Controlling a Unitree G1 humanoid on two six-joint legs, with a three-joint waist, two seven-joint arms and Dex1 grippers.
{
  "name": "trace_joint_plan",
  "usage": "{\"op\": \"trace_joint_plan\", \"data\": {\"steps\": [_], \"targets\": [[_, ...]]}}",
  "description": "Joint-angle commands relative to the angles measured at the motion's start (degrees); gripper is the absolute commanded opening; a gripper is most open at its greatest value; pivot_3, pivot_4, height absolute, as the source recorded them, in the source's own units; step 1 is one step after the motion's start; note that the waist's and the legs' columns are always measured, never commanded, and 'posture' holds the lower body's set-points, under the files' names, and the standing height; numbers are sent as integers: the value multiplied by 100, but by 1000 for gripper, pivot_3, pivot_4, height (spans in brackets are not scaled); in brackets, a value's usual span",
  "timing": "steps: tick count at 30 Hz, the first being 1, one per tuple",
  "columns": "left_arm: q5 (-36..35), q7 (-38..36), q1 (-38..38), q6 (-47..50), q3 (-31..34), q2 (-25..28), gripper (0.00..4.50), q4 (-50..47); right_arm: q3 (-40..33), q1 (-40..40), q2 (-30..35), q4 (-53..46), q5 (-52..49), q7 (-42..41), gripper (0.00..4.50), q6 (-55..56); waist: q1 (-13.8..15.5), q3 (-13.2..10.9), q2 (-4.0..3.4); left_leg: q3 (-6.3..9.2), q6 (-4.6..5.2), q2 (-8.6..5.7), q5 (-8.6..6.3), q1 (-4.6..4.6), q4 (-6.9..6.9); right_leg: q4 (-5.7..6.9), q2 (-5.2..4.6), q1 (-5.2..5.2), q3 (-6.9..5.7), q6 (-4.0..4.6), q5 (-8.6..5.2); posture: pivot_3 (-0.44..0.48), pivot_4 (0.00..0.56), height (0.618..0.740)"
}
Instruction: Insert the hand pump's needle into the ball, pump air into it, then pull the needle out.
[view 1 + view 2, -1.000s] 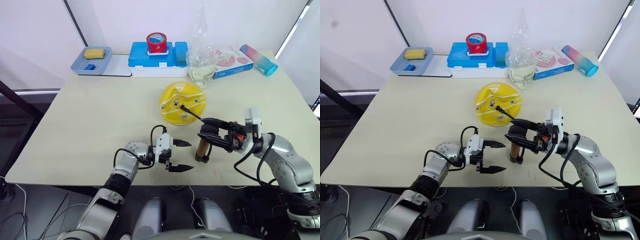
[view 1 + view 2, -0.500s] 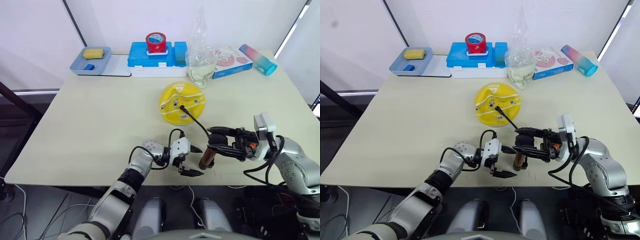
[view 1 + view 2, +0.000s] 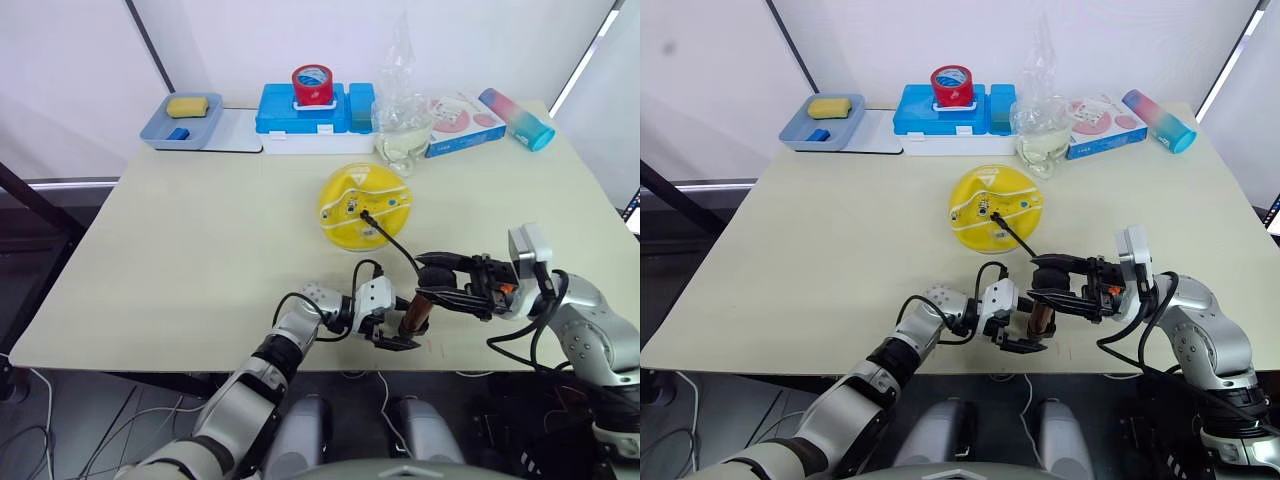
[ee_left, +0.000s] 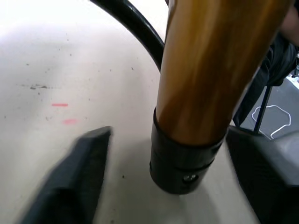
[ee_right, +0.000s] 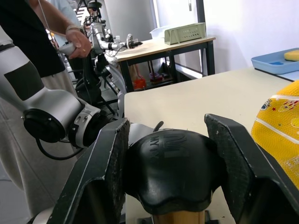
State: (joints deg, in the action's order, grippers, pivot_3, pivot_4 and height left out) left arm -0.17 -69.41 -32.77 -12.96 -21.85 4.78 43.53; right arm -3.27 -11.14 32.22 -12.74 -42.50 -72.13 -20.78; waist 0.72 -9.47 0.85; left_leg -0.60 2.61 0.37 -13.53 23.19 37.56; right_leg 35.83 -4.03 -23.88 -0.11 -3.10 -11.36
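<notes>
pumping step setting up: right gripper (image 3: 430,282) clamps the hand pump (image 3: 413,313) handle, left gripper (image 3: 398,322) open around its base, not yet gripping. needle (image 3: 362,213) already in ball (image 3: 364,207) beyond both. next: close left, stroke handle.

Yellow ball (image 3: 364,206) w/ white lines; gold-bronze pump (image 4: 210,79), black caps.

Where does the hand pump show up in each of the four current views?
Left eye view: pump upright near the table's front edge, between the two grippers.
Right eye view: pump at the same spot.
Left wrist view: bronze barrel and black bottom cap between the fingers.
Right wrist view: black handle between the fingers.
Shared landmark: the yellow ball, in all but the left wrist view.
</notes>
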Motion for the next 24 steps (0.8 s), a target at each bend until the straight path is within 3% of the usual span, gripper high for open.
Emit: {"op": "trace_joint_plan", "data": {"steps": [1, 3, 24], "targets": [[-36, 51, -13, -21, 65, -43, 1588, -4, -202, -87, 1, -149, -109, -8, 2052, 154, 3, 0, 0, 1, 0, 0, 0, 0, 0, 0, 0, 0, -1, 0, 0, 0, 150, 739], [-6, 63, -8, -36, 46, -42, 1175, 9, -215, -94, 8, -154, -122, 25, 2052, 158, 3, 0, 0, 0, 0, 0, 0, 1, 0, 0, -1, 0, -1, 1, 0, 0, 150, 739], [372, 639, -104, -336, -126, -318, 1174, 592, -1268, -51, 576, -701, -784, 674, 2052, -352, 3, 0, -1, 12, 0, -2, 0, 16, 18, 0, 0, -3, -9, -5, 11, 0, 150, 739]]}}
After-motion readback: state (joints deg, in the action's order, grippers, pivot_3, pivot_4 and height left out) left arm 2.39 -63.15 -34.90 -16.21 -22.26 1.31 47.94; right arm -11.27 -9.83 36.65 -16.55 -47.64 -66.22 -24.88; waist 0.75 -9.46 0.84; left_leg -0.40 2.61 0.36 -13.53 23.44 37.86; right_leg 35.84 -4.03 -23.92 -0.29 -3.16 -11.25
